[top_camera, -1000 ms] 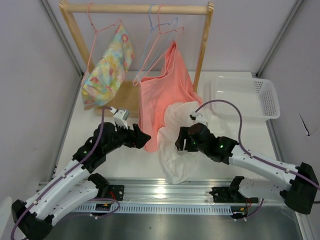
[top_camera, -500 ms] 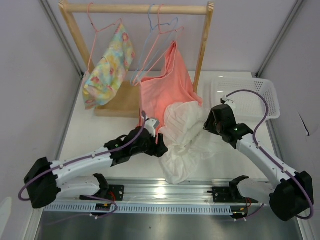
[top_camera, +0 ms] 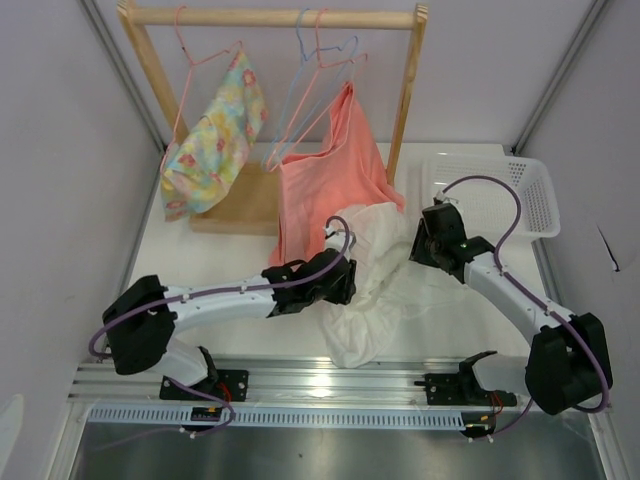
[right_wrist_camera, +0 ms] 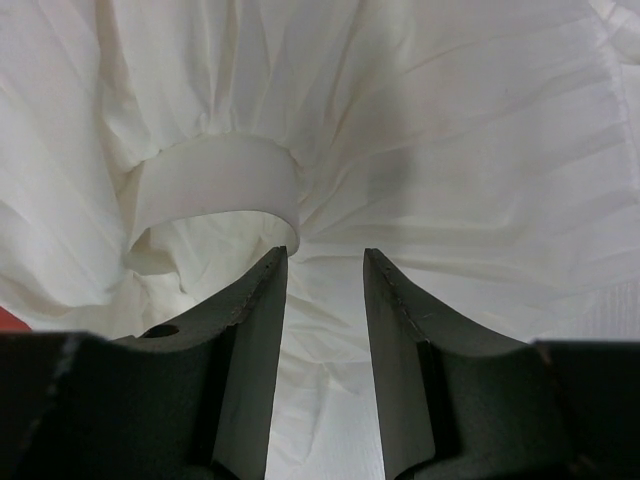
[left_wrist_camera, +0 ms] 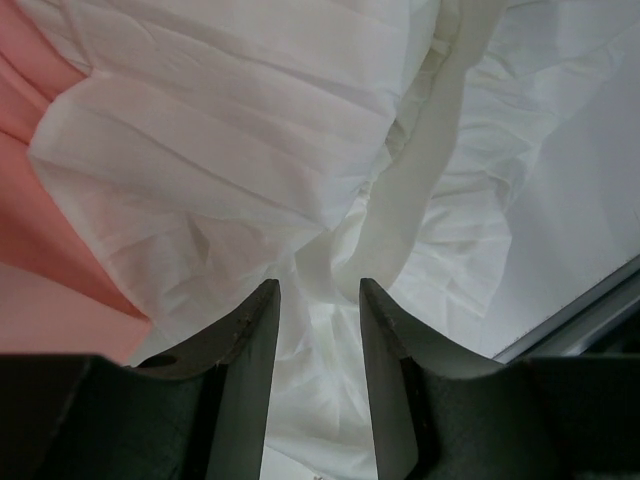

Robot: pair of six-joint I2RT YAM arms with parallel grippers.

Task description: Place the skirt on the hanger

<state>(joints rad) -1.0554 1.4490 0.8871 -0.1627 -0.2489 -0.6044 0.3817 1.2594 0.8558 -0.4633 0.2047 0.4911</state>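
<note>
The white skirt lies crumpled on the table in front of the rack, its back edge over the salmon garment's lower part. The light blue hanger hangs empty on the wooden rail, among pink hangers. My left gripper is at the skirt's left edge. In the left wrist view it is open, with skirt fabric between and beyond the fingers. My right gripper is at the skirt's right side. In the right wrist view it is open over the pleated fabric, beside the curled waistband.
A wooden rack stands at the back. It holds a floral garment and a salmon garment, which also shows in the left wrist view. A white basket sits at the back right. A metal rail runs along the near edge.
My left arm has stretched to the right until its gripper reached the skirt's left edge. My right gripper moved from the skirt's middle to its right side, then stayed there.
</note>
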